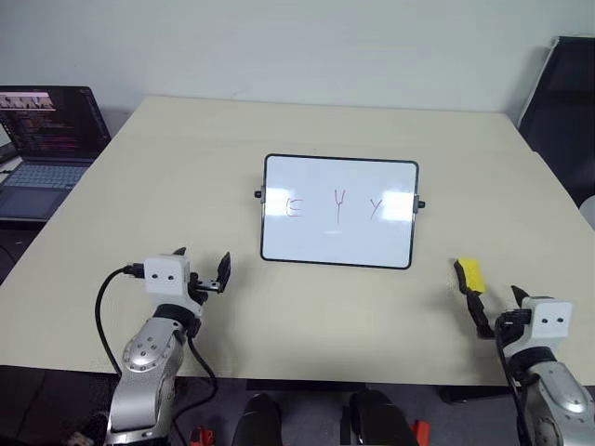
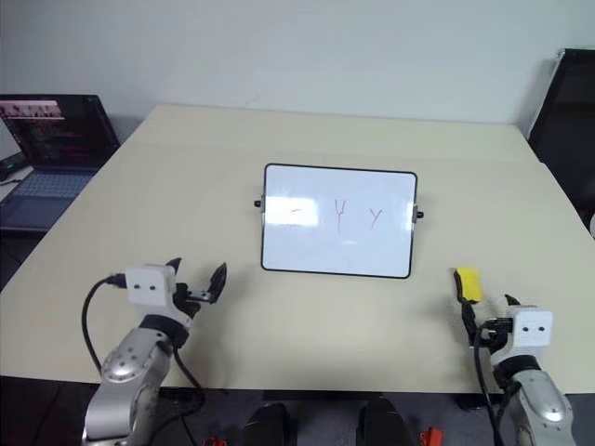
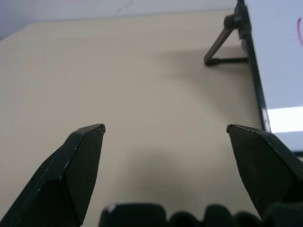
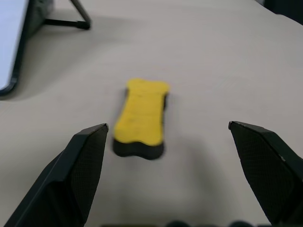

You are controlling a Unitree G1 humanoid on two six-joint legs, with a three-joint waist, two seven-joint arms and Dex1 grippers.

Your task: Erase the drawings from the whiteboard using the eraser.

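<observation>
The whiteboard (image 1: 339,243) stands propped on the middle of the beige table (image 1: 186,167), tilted back on its stand. The drawings (image 1: 340,206) run in a row across it: an E and two Y shapes. The yellow eraser (image 1: 471,274) with its dark underside lies flat on the table to the right of the board's near corner. My right gripper (image 1: 497,302) is open just behind the eraser, and in the right wrist view the eraser (image 4: 141,117) lies ahead between the spread fingers, untouched. My left gripper (image 1: 203,263) is open and empty, left of the board's near corner.
An open laptop (image 1: 46,139) sits off the table's left edge. A dark chair-like object (image 1: 562,102) stands past the far right corner. The table's front edge runs just under both grippers. The board's stand leg (image 3: 222,45) juts out behind it.
</observation>
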